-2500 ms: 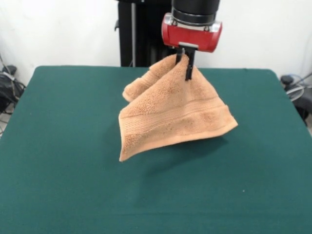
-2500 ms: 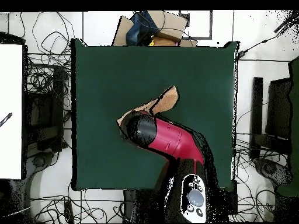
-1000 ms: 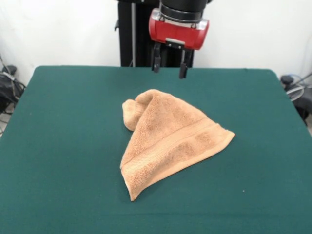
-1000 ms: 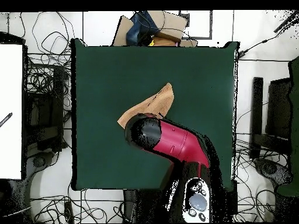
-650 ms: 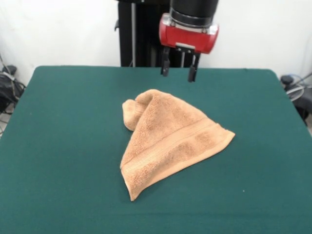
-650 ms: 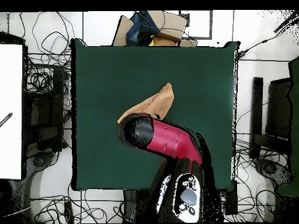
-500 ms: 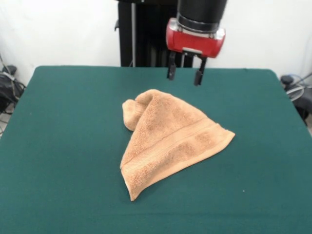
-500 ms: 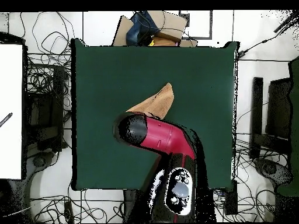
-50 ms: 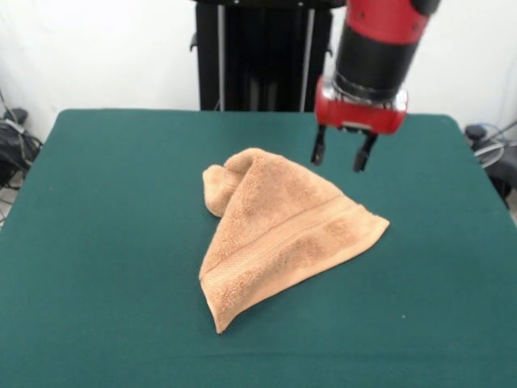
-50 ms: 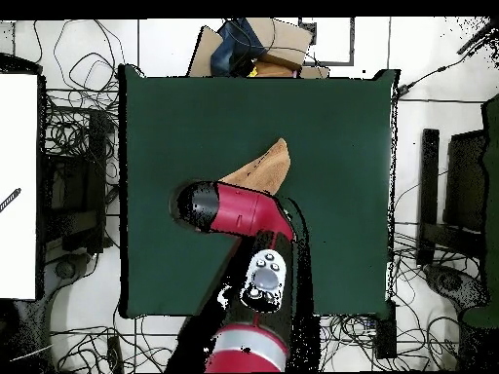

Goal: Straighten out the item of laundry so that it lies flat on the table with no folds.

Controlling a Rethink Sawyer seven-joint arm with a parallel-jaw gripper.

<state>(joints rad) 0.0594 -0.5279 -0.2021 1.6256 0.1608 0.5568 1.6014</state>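
The towel (image 9: pixel 279 230) lies folded mid-table (image 9: pixel 97 242), the claw (image 9: pixel 339 158) hovering above its far right edge.

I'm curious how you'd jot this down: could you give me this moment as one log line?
gripper: open, empty, above table, beside towel's right side | towel: released, resting on table, folded into a triangle, one corner bunched | task: not done

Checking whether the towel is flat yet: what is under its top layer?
The towel lies folded on the green table, so more towel lies beneath. How many layers is hidden. The open gripper hovers apart.
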